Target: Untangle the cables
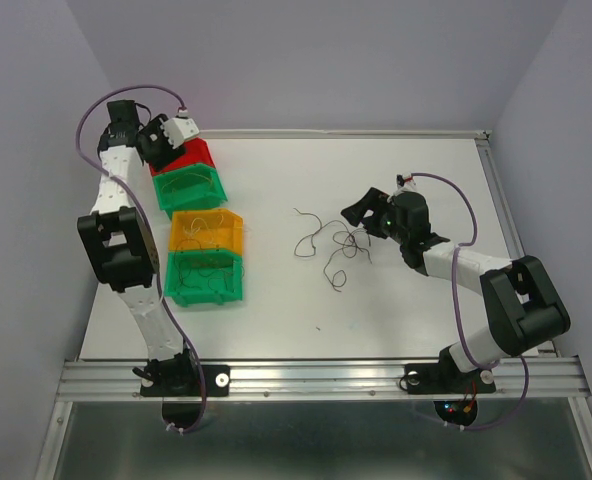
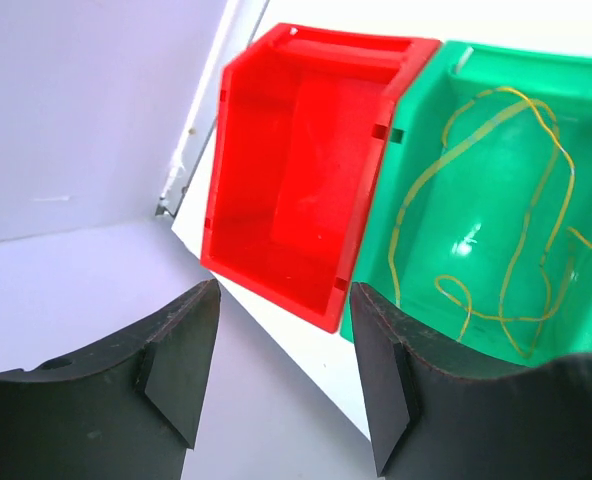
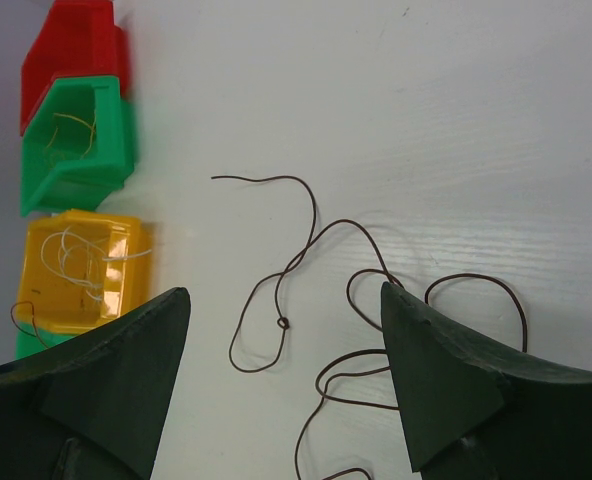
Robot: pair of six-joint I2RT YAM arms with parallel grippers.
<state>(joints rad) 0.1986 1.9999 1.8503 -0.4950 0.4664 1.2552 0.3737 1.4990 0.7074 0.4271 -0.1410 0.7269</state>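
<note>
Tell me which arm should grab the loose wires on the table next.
Right. The right end effector, open, hangs directly over the loose wires on the table. The left end effector, also open, is off at the red bin, well away from them.

Glossy red plastic bin [image 2: 276, 180], matt table [image 1: 396, 310]

In the right wrist view the cables [image 3: 283, 323] were cut off at the bottom edge and hidden in part behind the right gripper [image 3: 284, 290], by which most of the nearest green bin [image 3: 24, 348] was covered. The far green bin [image 2: 516, 60] was cropped at the left wrist view's right edge. From above, the red bin [image 1: 201, 157] was partly hidden by the left gripper [image 1: 161, 148].
</note>
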